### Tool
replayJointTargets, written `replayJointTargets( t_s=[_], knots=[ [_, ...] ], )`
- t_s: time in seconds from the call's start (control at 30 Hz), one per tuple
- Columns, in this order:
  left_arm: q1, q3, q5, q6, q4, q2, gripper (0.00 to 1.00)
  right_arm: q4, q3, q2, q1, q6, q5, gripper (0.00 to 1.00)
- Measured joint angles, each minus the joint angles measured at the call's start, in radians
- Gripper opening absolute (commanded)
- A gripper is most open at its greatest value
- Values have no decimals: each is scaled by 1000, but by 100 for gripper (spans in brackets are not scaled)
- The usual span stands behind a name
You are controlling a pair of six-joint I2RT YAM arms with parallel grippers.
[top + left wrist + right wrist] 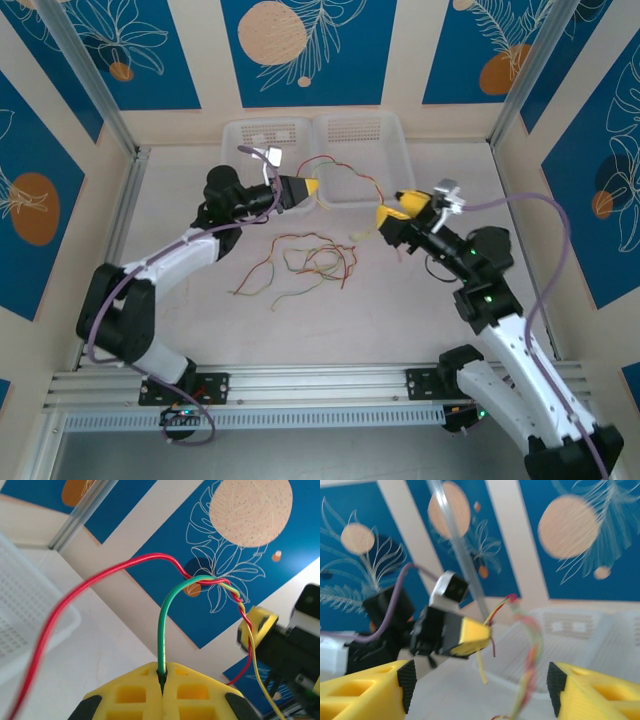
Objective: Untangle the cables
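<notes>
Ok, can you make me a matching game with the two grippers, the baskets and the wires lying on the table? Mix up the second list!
Things:
1. left gripper
2. right gripper
3. white baskets
4. loose cables

States and places:
A. at the far edge of the table
B. jaws wide open
C. lying in a heap on the table, nearer than the baskets
D. jaws shut on a green cable

Pairs: 1-D, 2-B, 3-A, 4-C
</notes>
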Motion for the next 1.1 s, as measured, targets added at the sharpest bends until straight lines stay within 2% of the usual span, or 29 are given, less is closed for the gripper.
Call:
replayJointTargets(
  t_s=[0.13,0.23,0.37,0.47,0.57,0.67,0.83,0.97,1.1],
  knots=[
    [-3,50,26,16,-80,10,0,14,0,114,61,10,-35,66],
    [-11,85,35,114,-199,-37,0,-18,9,116,60,7,-29,73],
    [-23,95,50,249,-332,-134,0,-84,84,58,8,-27,-19,85],
    [-39,102,38,420,-462,-196,0,-161,182,0,-41,-63,5,98],
    [-123,113,-78,671,-663,-259,0,-286,326,-10,-71,-112,8,100],
    [-196,111,-179,854,-785,-312,0,-426,493,34,-87,-150,-21,99],
    [-216,60,-329,1081,-859,-380,0,-681,705,184,-101,-202,-116,99],
    [-253,8,-433,1244,-898,-401,0,-868,844,395,-105,-233,-239,78],
    [-267,-27,-504,1348,-913,-400,0,-996,887,605,-64,-274,-348,78]
  ],
)
